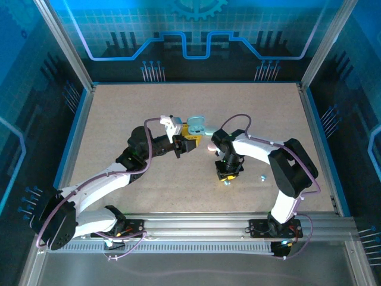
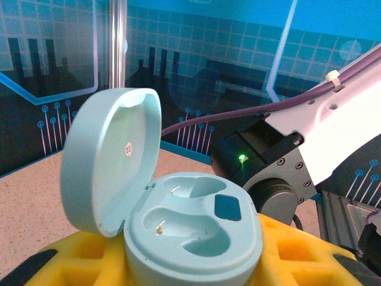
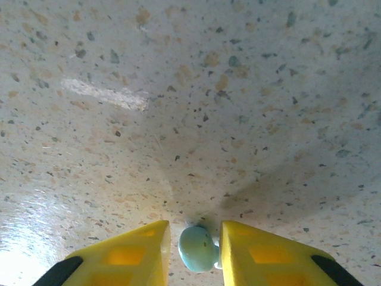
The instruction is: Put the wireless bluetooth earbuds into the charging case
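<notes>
Earbud [image 3: 197,249] lengthwise between right jaws, charging case [image 2: 190,229] open in left jaws

place: robot lab cell | evidence: aluminium frame [image 1: 64,44], blue circuit-print walls [image 1: 190,36], speckled table [image 1: 131,107]

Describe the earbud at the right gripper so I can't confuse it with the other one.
On the speckled table, find the right gripper pointing straight down at the surface. The earbud is the pale blue bead on the table between its yellow fingers; the other earbud lies alone farther right, nothing around it.
</notes>
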{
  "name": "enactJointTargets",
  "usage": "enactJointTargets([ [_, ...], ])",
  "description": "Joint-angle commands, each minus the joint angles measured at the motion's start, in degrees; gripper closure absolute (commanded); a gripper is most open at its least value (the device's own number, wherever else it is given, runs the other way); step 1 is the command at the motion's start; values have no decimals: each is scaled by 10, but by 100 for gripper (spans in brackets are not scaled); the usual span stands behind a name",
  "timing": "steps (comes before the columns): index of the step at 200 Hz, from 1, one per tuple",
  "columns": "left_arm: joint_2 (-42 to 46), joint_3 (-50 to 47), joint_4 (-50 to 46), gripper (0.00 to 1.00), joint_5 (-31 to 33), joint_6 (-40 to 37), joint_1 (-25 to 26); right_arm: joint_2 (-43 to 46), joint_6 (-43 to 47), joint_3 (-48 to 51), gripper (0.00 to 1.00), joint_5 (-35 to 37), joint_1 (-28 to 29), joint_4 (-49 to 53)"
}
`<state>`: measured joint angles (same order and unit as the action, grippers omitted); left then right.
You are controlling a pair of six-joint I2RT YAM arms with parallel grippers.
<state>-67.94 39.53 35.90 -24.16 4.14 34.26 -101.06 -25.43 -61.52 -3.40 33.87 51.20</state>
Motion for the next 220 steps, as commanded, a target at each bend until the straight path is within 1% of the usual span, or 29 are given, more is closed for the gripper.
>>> enactJointTargets([
  [1,11,-5,11,63,8,-9,1,-12,3,-13,73,8,11,21],
  [106,4,0,11,63,6,-6,1,-29,-2,-15,73,12,17,29],
  [122,4,0,11,63,6,-6,1,-29,-4,-16,76,15,17,29],
  [162,3,2,8,63,6,-6,1,-23,-11,-13,77,21,12,27],
  [220,1,3,9,62,5,-5,1,-33,-13,-9,73,10,10,29],
])
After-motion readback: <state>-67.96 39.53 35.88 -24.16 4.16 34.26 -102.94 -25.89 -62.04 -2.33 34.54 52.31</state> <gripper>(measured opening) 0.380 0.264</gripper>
